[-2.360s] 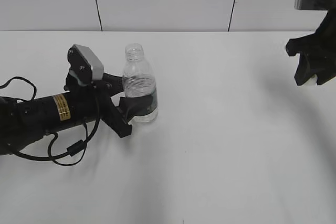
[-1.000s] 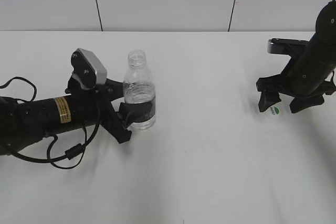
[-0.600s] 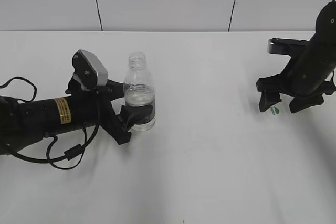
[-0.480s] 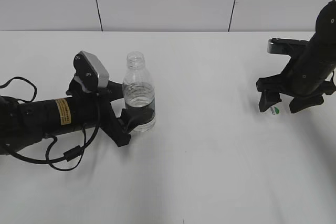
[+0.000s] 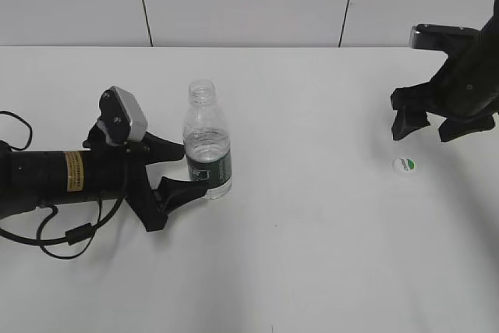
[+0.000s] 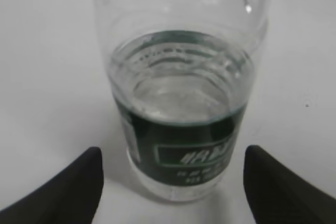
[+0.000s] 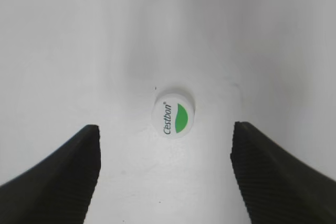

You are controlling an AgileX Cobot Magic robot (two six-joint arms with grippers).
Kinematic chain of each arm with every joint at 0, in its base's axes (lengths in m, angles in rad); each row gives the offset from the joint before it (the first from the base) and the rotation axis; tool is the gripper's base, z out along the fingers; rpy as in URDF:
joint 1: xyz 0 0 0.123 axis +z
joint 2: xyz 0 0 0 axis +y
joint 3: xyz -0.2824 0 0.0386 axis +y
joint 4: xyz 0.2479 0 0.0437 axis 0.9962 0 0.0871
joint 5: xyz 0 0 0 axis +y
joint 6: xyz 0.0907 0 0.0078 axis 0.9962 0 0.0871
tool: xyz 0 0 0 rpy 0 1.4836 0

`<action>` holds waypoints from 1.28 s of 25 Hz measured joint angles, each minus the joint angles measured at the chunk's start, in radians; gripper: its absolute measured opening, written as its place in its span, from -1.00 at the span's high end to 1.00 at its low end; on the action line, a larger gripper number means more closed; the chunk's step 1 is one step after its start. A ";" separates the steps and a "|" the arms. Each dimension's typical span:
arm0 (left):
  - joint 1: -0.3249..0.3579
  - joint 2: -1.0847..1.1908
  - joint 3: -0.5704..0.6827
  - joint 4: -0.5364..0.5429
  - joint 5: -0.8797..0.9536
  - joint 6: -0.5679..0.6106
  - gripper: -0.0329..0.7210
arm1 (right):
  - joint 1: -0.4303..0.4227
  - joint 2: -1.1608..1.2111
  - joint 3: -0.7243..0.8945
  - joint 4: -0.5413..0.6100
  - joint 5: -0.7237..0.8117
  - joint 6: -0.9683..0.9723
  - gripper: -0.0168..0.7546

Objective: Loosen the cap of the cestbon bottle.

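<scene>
your right gripper (image 5: 443, 124) hangs above the white table (image 5: 312, 255) with its black fingers spread wide and nothing between them — in the right wrist view the small round white plastic cap with the green half-moon mark (image 7: 172, 116) lies flat on the table between the two fingers (image 7: 63, 166), clear of both. in the exterior view the cap (image 5: 404, 164) sits just below that gripper, well apart from the bottle.

your left gripper (image 5: 173, 171) lies low along the table, jaws parted too. the small clear ribbed plastic bottle with the dark green label band (image 5: 207, 146) stands upright just ahead of the fingertips; the left wrist view shows the bottle (image 6: 181, 93) centred between the two dark fingers (image 6: 58, 192) with table showing on either side, so i read no contact there.

the bottle's neck is bare and open at the top, some water in the lower body. so the loosening looks done and more — the cap is fully off and set down. you're in the release-and-clear step, by my reading. what's left calls only for drawing both arms away cleanly: keep the left fingers from brushing the uncapped bottle, since a nudge could tip it and spill.
</scene>
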 joint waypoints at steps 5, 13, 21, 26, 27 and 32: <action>0.083 -0.038 0.000 0.101 0.034 -0.098 -0.41 | 0.000 -0.061 0.000 -0.025 -0.001 -0.002 -0.58; 0.106 -0.244 0.000 0.027 0.407 -0.164 -0.41 | 0.000 -0.085 0.000 -0.124 -0.090 -0.003 -0.58; 0.106 -0.390 -0.126 -0.233 1.147 -0.176 -0.30 | 0.000 -0.093 0.000 -0.262 -0.109 0.036 -0.58; 0.107 -0.391 -0.296 -0.533 1.520 0.060 -0.26 | 0.000 -0.115 -0.042 -0.278 -0.002 0.082 -0.58; 0.107 -0.391 -0.331 -0.604 1.578 0.117 -0.26 | 0.000 -0.120 -0.062 -0.278 0.041 0.085 -0.58; 0.107 -0.401 -0.445 -0.808 1.811 0.293 -0.25 | 0.000 -0.156 -0.147 -0.278 0.302 0.088 -0.58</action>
